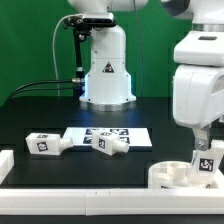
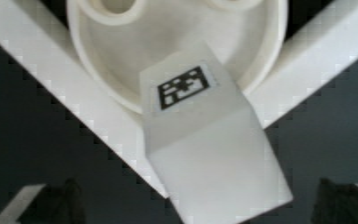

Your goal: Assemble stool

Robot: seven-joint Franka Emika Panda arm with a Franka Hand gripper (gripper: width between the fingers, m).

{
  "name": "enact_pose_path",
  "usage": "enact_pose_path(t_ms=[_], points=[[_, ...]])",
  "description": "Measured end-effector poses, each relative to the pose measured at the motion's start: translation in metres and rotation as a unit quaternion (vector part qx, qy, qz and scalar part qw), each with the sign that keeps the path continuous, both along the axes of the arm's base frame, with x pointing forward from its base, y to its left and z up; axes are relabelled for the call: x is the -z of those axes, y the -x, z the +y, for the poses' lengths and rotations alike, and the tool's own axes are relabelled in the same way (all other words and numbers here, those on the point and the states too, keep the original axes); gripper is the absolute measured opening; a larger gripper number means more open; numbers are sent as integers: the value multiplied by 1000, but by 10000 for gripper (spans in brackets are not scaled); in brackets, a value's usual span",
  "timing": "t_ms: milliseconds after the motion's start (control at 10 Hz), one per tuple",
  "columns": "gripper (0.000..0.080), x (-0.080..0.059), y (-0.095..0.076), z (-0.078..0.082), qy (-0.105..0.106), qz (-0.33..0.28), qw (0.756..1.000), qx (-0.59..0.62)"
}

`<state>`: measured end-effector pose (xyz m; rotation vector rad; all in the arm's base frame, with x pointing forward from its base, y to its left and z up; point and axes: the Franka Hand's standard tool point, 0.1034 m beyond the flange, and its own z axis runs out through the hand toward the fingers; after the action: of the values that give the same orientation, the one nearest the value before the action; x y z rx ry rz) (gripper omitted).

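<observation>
Exterior view: the gripper (image 1: 204, 140) hangs at the near right, jaws spread, just above a leg (image 1: 205, 164) that stands in the seat (image 1: 172, 175). Two more legs lie loose on the table, one at the near left (image 1: 44, 143), one (image 1: 108, 145) partly over the marker board (image 1: 135, 135).

Wrist view: the tagged leg (image 2: 197, 125) sits in the seat (image 2: 167, 35) between the dark fingertips (image 2: 48, 203), untouched. Judging by this, one leg is in or nearly so; the other legs remain.
</observation>
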<state>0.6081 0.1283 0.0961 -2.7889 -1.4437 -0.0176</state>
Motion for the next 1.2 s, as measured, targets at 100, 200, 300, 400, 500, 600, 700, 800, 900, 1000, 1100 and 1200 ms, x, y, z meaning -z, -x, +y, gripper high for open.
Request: enact_pose_path(t_ms=[100, 200, 300, 400, 500, 600, 700, 800, 900, 1000, 1100, 1200], points=[[649, 3, 0, 1, 23, -1, 996, -84], [649, 11, 1, 9, 52, -1, 982, -179], [649, 18, 3, 14, 58, 4, 978, -201], [649, 23, 5, 11, 61, 16, 971, -229], [649, 25, 5, 8, 60, 21, 969, -240], [649, 26, 5, 1, 59, 22, 970, -235], [649, 23, 2, -8, 59, 21, 972, -226], [649, 18, -2, -20, 57, 17, 976, -211], [649, 15, -4, -28, 51, 16, 980, -189], [649, 16, -4, -29, 53, 17, 980, -193], [649, 17, -3, -28, 53, 17, 981, -187], [522, 18, -3, -29, 53, 17, 981, -186]])
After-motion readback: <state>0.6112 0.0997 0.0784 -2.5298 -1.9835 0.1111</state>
